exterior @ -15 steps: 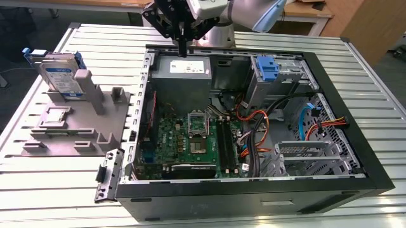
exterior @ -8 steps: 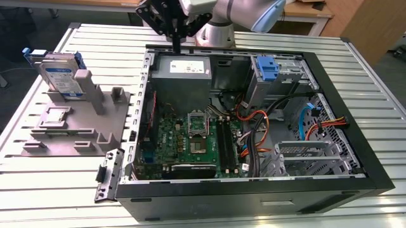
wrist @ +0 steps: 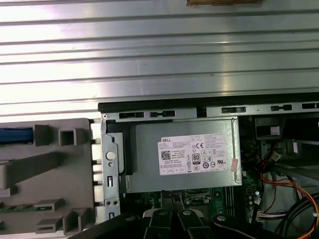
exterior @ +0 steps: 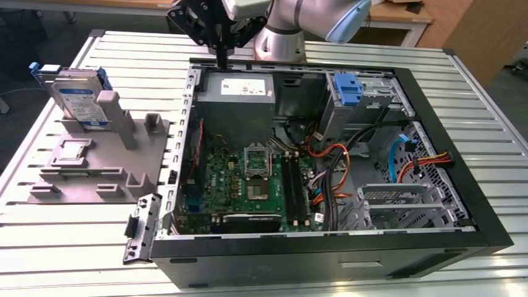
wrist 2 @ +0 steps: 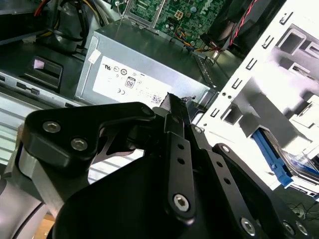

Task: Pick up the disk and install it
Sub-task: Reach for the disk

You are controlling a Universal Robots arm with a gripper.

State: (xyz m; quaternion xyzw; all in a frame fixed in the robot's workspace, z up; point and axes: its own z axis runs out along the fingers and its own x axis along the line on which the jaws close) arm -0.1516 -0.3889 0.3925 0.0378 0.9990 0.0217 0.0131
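Black linkages of the gripper (wrist 2: 174, 99) are seen closest in the second wrist view, drawn together to a narrow tip with nothing clamped between them. The gripper is held over the far edge of the open computer case (exterior: 462, 204), just above the grey power supply (exterior: 237, 90) and well apart from the disk (exterior: 78, 99).

The disk is stood on edge in a slot of the grey fixture (exterior: 99, 161), which is set on the slatted table (exterior: 486, 136) beside the case, at the exterior view's left. It is probably propped upright so that its top edge and blue carrier frame can be taken from above.

The case is laid on its side with the panel off, presumably so that the drive cage (exterior: 396, 201) is reachable from overhead. The pick-up is not yet made.
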